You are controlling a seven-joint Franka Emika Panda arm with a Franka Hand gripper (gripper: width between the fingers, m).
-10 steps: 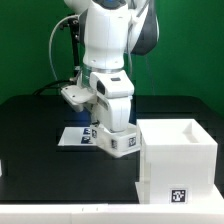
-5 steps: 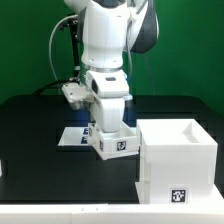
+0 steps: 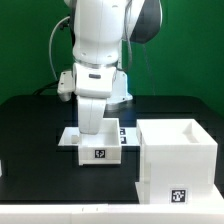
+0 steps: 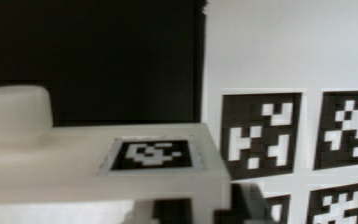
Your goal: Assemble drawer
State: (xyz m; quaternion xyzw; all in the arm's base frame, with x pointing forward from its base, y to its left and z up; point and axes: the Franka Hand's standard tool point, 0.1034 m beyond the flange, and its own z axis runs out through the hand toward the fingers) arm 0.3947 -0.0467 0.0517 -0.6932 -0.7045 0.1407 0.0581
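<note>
The drawer tray is a small white box whose tag faces the exterior camera. It sits low over the front of the marker board. My gripper comes down onto the tray from above and is shut on it; the fingers are mostly hidden behind the tray's wall. The cube-like white casing stands open-topped at the exterior view's right, a small gap away from the tray. In the wrist view the tray's wall and tag fill the middle. My gripper shows only as dark finger shapes at the frame's edge.
The marker board's tags show beside the tray in the wrist view. The table is black. The robot's base and cables stand behind the arm. A small white object sits at the exterior view's left edge.
The arm has swung toward the exterior view's left and turned the tray with it. The tray's tag now faces the camera squarely, and the tray is farther from the casing.
</note>
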